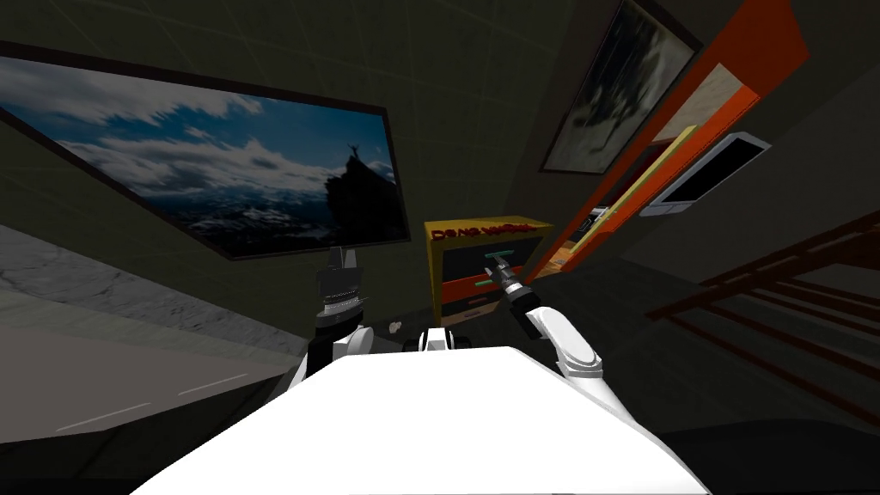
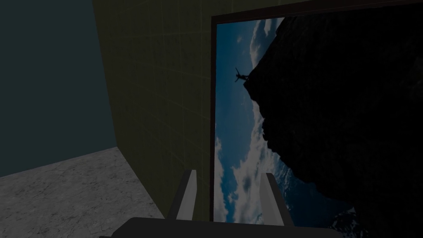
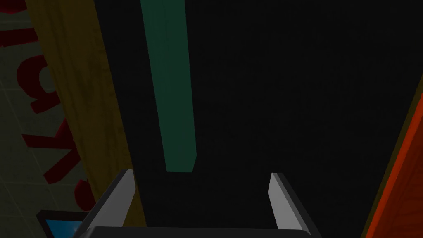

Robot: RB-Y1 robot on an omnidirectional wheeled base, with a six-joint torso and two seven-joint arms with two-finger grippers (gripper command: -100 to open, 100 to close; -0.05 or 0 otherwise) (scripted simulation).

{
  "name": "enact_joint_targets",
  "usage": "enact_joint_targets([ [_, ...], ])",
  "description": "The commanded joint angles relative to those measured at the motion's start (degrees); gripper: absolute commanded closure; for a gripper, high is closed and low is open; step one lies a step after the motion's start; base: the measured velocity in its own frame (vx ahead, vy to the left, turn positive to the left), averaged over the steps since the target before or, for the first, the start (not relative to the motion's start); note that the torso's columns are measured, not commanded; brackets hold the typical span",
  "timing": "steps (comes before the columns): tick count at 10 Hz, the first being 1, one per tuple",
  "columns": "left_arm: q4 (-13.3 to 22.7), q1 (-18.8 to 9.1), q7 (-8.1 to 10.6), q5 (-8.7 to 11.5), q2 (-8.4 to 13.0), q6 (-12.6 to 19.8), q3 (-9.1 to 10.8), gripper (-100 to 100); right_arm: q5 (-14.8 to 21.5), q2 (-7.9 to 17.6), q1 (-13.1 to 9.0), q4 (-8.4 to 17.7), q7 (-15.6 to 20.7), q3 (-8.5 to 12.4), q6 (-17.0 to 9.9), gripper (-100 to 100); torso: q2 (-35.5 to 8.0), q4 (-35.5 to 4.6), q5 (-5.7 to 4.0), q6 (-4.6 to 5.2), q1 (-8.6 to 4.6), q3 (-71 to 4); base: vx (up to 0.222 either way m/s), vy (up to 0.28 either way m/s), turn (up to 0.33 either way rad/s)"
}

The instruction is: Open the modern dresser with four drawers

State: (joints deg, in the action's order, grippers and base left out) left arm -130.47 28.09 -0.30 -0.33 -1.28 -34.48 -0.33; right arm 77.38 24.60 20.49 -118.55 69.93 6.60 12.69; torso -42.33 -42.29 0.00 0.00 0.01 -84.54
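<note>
The dresser (image 1: 490, 229) is a small yellow-framed box with red letters on its top, standing against the wall straight ahead. Its top drawer front (image 3: 289, 103) is black with a green bar handle (image 3: 171, 82), also seen as the green handle (image 1: 498, 254). Below it lies an orange drawer (image 1: 460, 289). My right gripper (image 1: 496, 271) is stretched out to the dresser front. The right gripper (image 3: 202, 194) is open, close before the black front, with the handle's end just past its fingertips and nearer one finger (image 3: 126, 194). Nothing is between them. My left gripper (image 1: 341, 256) is raised beside the wall; the left gripper (image 2: 229, 194) holds nothing.
A large framed landscape picture (image 1: 215, 163) hangs on the wall left of the dresser. Right of the dresser stands an orange and yellow panel (image 1: 679, 129), and a dark red slatted frame (image 1: 773, 292) lies further right. A grey wall stretches to the left.
</note>
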Motion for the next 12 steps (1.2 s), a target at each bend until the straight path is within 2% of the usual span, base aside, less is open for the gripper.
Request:
enact_joint_targets([
  [1,0.0,0.0,0.0,0.0,0.0,0.0,0.0,0,0.53,0.03,0.03,0.15,1.06,0.23,0.11,-100,-0.01,0.0,0.01,0.0,0.01,0.01,0.008,-0.003,0.006],
  [3,0.0,-0.02,0.0,0.0,0.0,0.0,-0.01,0,0.8,1.78,-2.12,3.86,-0.26,1.79,-1.81,-100,-0.14,-0.04,0.01,-0.05,0.01,0.08,-0.091,-0.004,0.305],
  [4,0.0,-0.03,0.0,0.0,0.0,0.01,-0.01,0,0.8,1.78,-2.12,3.92,-0.26,1.79,-1.81,-100,-0.27,-0.08,0.0,-0.02,-0.02,0.16,-0.102,-0.001,0.113],
  [9,0.01,-0.02,0.0,0.0,0.0,0.01,0.0,0,1.33,6.17,-7.53,12.84,-4.17,5.62,-6.73,-100,0.05,0.01,0.01,0.01,0.0,-0.03,-0.127,0.015,0.305],
  [10,0.0,-0.02,0.0,0.0,0.0,0.01,0.0,0,1.33,6.17,-7.53,13.34,-4.17,5.62,-6.73,-100,-0.01,0.0,0.0,0.01,-0.02,0.01,-0.112,0.007,0.096],
  [11,0.0,-0.01,0.0,0.0,0.0,0.0,0.0,0,1.43,7.05,-8.61,15.23,-4.95,6.38,-7.71,-100,0.09,0.02,-0.02,0.05,-0.08,-0.04,-0.083,0.007,0.201],
  [12,0.0,-0.01,0.0,0.0,0.0,0.0,0.0,0,1.43,7.05,-8.61,15.23,-4.95,6.38,-7.71,-100,0.17,0.05,-0.02,-0.02,-0.05,-0.1,-0.057,0.009,0.132],
])
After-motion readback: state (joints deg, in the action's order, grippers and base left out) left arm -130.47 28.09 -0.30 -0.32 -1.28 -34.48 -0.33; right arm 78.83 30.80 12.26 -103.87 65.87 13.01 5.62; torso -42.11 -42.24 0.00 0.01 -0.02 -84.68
